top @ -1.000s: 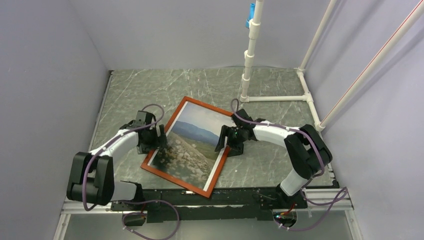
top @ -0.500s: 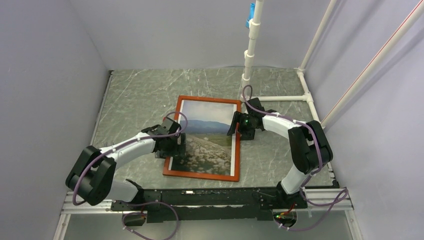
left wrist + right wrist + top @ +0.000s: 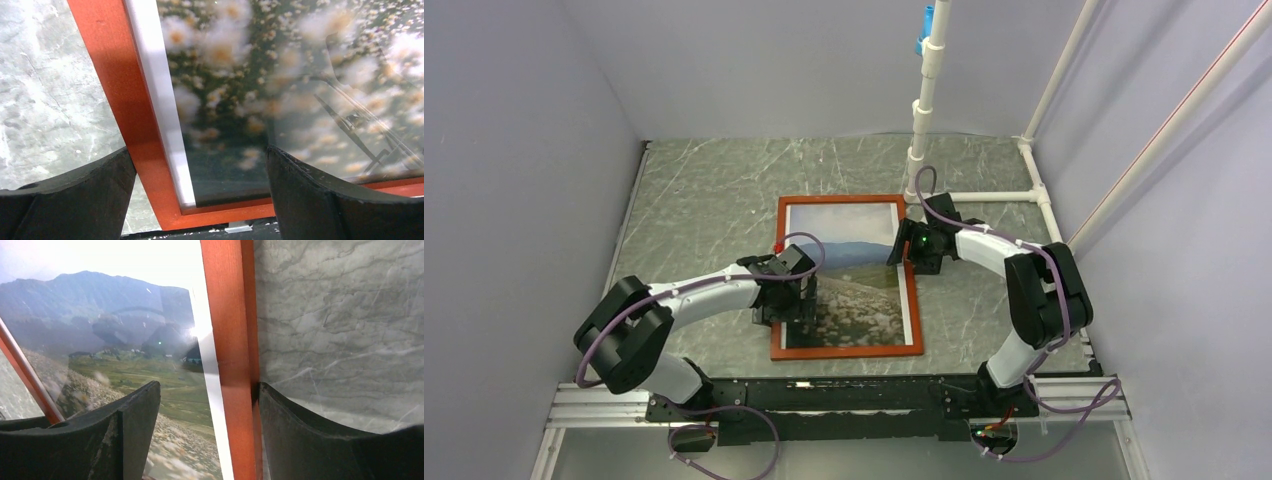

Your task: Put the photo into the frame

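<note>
The orange-brown frame lies flat on the marble table, square to its edges. The photo of hills and meadow sits inside it under the pane. My left gripper is open and straddles the frame's left rail near the lower left corner. In the left wrist view the frame and the photo pass between the left gripper's fingers. My right gripper is open across the right rail. In the right wrist view the frame touches the outer finger of the right gripper, and the inner finger hovers over the photo.
A white pipe post rises at the back right, with white pipes lying on the table just behind the right gripper. Grey walls close in both sides. A metal rail runs along the near edge.
The frame with the photo has turned from a slant to square with the table. The left gripper swung right along its lower left, and the right gripper moved back and right.
</note>
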You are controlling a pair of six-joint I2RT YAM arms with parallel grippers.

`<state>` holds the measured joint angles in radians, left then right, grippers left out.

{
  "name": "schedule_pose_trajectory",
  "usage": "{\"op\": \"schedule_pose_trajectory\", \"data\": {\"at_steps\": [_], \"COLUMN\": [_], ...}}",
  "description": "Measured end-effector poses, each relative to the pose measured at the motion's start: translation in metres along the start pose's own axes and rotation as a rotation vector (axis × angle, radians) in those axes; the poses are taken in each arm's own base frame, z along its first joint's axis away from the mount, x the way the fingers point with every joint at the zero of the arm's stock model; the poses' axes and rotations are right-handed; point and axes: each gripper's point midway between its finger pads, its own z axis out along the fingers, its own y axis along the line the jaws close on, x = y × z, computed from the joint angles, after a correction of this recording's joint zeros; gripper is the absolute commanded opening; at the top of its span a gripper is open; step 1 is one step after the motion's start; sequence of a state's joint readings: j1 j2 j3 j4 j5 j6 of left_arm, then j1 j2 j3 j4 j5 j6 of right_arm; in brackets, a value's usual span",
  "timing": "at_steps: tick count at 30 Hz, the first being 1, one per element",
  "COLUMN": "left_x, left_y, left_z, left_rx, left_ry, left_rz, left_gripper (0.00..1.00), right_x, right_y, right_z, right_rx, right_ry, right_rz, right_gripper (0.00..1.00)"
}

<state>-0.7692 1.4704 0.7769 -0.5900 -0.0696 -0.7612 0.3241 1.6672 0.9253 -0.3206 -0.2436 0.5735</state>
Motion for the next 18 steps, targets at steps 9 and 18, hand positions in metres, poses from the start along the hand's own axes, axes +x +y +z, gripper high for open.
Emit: {"op": "schedule_pose_trajectory", "data": {"at_steps": [9, 18], "left_x": [0.002, -0.013], "left_y": [-0.007, -0.028], "left_z": [-0.004, -0.049], "left_rx": [0.018, 0.239], "left_ry": [-0.010, -0.175], "left_rz": [-0.006, -0.020], "left_gripper": [1.00, 0.99], "right_x": [0.011, 0.016], "right_y": [-0.006, -0.001], "right_z": [-0.007, -0.033], "right_rx": [0.017, 0.002], "right_ry": [0.001, -0.039], "right_rz": [-0.010, -0.023], "right_gripper": [0.79, 0.85]}}
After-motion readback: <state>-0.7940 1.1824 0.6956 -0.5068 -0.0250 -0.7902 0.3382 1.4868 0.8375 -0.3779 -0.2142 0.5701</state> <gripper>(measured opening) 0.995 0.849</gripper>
